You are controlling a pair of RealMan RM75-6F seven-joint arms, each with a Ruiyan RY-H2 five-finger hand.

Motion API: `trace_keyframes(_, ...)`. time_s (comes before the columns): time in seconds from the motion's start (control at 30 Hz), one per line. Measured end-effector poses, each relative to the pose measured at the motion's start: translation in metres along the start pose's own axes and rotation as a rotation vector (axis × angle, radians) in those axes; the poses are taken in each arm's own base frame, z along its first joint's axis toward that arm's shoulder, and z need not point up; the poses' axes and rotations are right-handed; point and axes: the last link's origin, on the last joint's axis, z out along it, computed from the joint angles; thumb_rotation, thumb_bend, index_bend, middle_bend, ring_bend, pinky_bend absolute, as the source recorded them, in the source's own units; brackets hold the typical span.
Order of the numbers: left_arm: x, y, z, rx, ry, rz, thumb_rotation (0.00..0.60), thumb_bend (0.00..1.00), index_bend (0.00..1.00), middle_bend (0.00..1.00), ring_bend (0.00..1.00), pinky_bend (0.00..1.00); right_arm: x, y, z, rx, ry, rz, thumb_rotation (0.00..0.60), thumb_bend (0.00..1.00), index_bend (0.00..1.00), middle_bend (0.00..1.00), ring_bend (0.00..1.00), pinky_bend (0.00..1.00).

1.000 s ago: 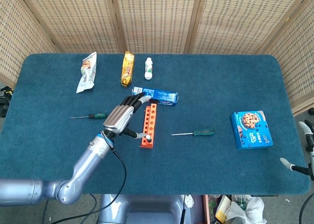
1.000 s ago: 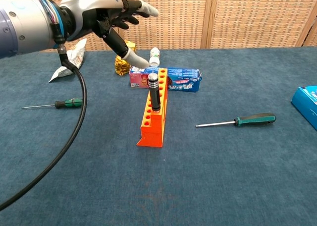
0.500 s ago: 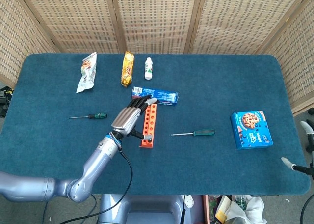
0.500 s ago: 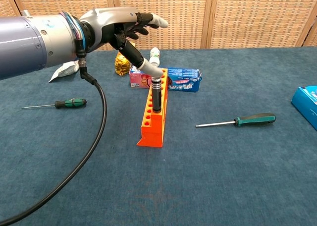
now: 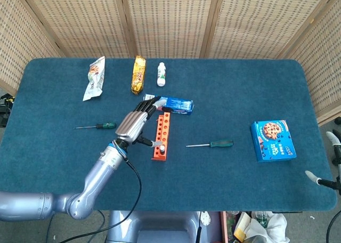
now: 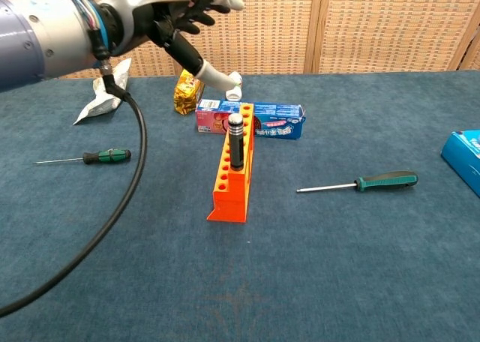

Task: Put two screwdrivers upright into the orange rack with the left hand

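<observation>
The left hand [image 6: 161, 8] is hovering above the orange rack [image 6: 233, 173], fingers spread, holding nothing. One screwdriver [image 6: 235, 141] is standing in it; the nearer loose one [image 5: 97, 126] is lying lengthwise, apparently to the hand's left.

An orange rack [image 6: 233, 169] lay mid-frame, one black-handled screwdriver [image 6: 236, 141] upright in it. Two green-handled screwdrivers [image 6: 358, 183] [image 6: 84, 158] lay flat either side.
</observation>
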Motion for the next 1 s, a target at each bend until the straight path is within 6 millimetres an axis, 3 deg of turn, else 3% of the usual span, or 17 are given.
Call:
trace_keyframes(0.13, 0.009, -0.008, -0.005, 0.013, 0.015, 0.029, 0.6, 0.0, 0.0, 0.0, 0.0, 0.0, 0.0, 0.0, 0.0, 0.001, 0.001, 0.001, 0.6, 0.0, 0.0, 0.0, 0.0, 0.0)
trace_keyframes(0.3, 0.019, -0.033, -0.014, 0.075, 0.029, 0.126, 0.6, 0.0, 0.02, 0.0, 0.0, 0.0, 0.0, -0.001, -0.001, 0.005, -0.002, 0.009, 0.6, 0.0, 0.0, 0.0, 0.0, 0.0)
trace_keyframes(0.5, 0.031, -0.095, -0.026, 0.241, 0.05, 0.246, 0.6, 0.04, 0.32, 0.0, 0.0, 0.0, 0.003, 0.004, -0.005, 0.02, -0.014, 0.109, 0.6, 0.0, 0.0, 0.0, 0.0, 0.0)
trace_keyframes(0.63, 0.036, -0.134, -0.034, 0.343, 0.057, 0.294, 0.6, 0.13, 0.39, 0.0, 0.0, 0.0, 0.002, 0.006, -0.006, 0.021, -0.014, 0.099, 0.6, 0.0, 0.0, 0.0, 0.0, 0.0)
trace_keyframes(0.77, 0.036, -0.164, -0.037, 0.415, 0.057, 0.306, 0.6, 0.15, 0.41, 0.0, 0.0, 0.0, 0.0, 0.007, -0.006, 0.023, -0.013, 0.017, 0.6, 0.0, 0.0, 0.0, 0.0, 0.0)
trace_keyframes(1.0, 0.024, -0.189, -0.035, 0.476, 0.05, 0.288, 0.6, 0.19, 0.42, 0.0, 0.0, 0.0, -0.003, 0.006, -0.004, 0.016, -0.015, -0.016, 0.6, 0.0, 0.0, 0.0, 0.0, 0.0)
